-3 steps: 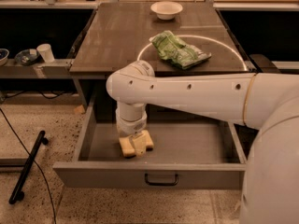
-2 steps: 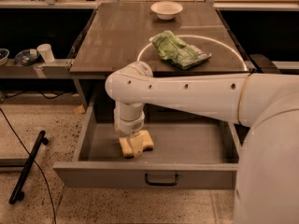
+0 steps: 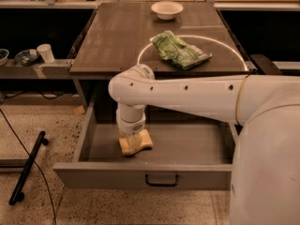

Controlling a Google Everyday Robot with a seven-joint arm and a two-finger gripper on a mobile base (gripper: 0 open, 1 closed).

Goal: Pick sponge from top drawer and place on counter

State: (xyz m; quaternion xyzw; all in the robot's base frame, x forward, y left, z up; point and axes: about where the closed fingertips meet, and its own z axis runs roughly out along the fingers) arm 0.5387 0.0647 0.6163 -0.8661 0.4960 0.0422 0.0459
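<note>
The top drawer (image 3: 187, 146) is pulled open below the counter (image 3: 117, 41), its front panel and dark handle (image 3: 161, 179) facing me. The pale yellow sponge (image 3: 143, 144) lies on the drawer floor at the left. My gripper (image 3: 132, 140) points straight down into the drawer and sits right on the middle of the sponge, covering part of it. My white arm (image 3: 187, 97) reaches in from the right, across the drawer's opening.
A wrinkly green packet (image 3: 180, 50) lies inside the white circle on the counter. A white bowl (image 3: 167, 9) stands at the counter's far edge. A grey side shelf (image 3: 51, 68) at the left holds a cup (image 3: 46, 53) and dishes. A black pole (image 3: 28, 168) lies on the floor.
My gripper has sunk a little lower onto the sponge. The sponge has stayed where it was in the drawer.
</note>
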